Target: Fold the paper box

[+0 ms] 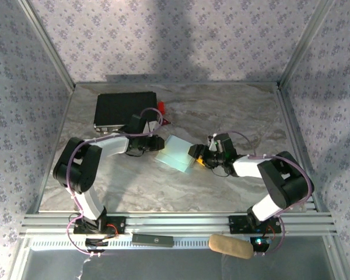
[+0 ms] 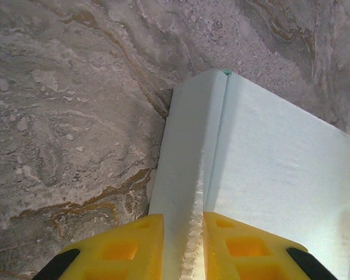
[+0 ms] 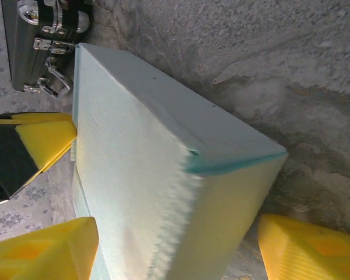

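— Where is the paper box [image 1: 176, 153]?
— On the marbled table [image 1: 233, 111], between my two arms; it is pale blue and lies right of the black case [image 1: 123, 109], apart from it.
— Your left gripper [image 2: 184, 221]?
— Narrow; its yellow fingers [image 2: 125, 248] are pinched onto a thin raised edge of card at the box's left end, one on each side, both touching.
— And your right gripper [image 3: 178, 227]?
— Set wide; its yellow pads [image 3: 312, 251] stand on either side of the box's other end, with the box between them; one lies against the card, the other just beside it; whether they squeeze I cannot tell.
— Anything else close by?
— From my right wrist, one left finger shows at the box's far edge; the case's metal latches [image 3: 46, 81] lie beyond.
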